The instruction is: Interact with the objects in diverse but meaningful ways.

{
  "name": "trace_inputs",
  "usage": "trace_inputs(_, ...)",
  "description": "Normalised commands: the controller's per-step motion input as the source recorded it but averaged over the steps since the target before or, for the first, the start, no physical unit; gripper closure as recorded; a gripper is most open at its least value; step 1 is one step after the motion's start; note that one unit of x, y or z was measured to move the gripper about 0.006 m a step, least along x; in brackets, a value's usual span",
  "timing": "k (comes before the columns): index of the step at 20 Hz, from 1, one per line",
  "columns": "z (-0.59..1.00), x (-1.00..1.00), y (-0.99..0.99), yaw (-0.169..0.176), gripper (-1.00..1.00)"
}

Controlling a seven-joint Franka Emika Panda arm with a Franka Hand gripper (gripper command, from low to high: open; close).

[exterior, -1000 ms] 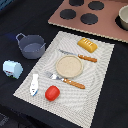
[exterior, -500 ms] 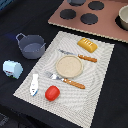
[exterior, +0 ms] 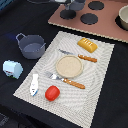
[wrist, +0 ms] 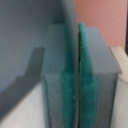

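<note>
**Toy kitchen laid out on the mat, end effector shut at the far edge**

On the black table (exterior: pixel 20 102) lies a pale woven placemat (exterior: pixel 95 95). At its centre sits a round tan plate (exterior: pixel 67 65). A fork with an orange handle (exterior: pixel 66 80) lies just beside the plate on the near side, and a knife with an orange handle (exterior: pixel 79 55) lies on the far side. The yellow ridged bread loaf (exterior: pixel 87 44) rests near the mat's far corner, beyond the knife. The red tomato (exterior: pixel 52 92) stands toward the near edge of the mat, with the small white bottle (exterior: pixel 34 84) lying just beside it at the mat's border.

Off the mat, toward the exterior view's left, the dark grey two-handled pot (exterior: pixel 31 46) stands upright, and the white-and-blue milk carton (exterior: pixel 13 69) sits nearer the camera, apart from the pot.

A pink toy stove (exterior: pixel 107 22) with dark round burners runs along the far side. The end effector (exterior: pixel 70 7) hangs above it (only partly in frame). In the wrist view its green pads (wrist: pixel 71 85) grip the thin wall of a grey pot between them.
</note>
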Motion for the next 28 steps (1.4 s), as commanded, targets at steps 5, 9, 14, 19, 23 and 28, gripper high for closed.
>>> trace_inputs(5,-0.29,-0.61,0.0,0.0,1.0)
trace_inputs(9,-0.25,-0.57,0.0,0.0,1.0)
trace_inputs(14,-0.2,-0.4,-0.02,-0.009,1.0)
trace_inputs(19,-0.11,-0.03,-0.07,-0.063,1.0)
trace_inputs(23,0.01,0.36,-0.21,-0.132,1.0)
trace_inputs(28,-0.04,0.1,-0.28,-0.115,1.0)
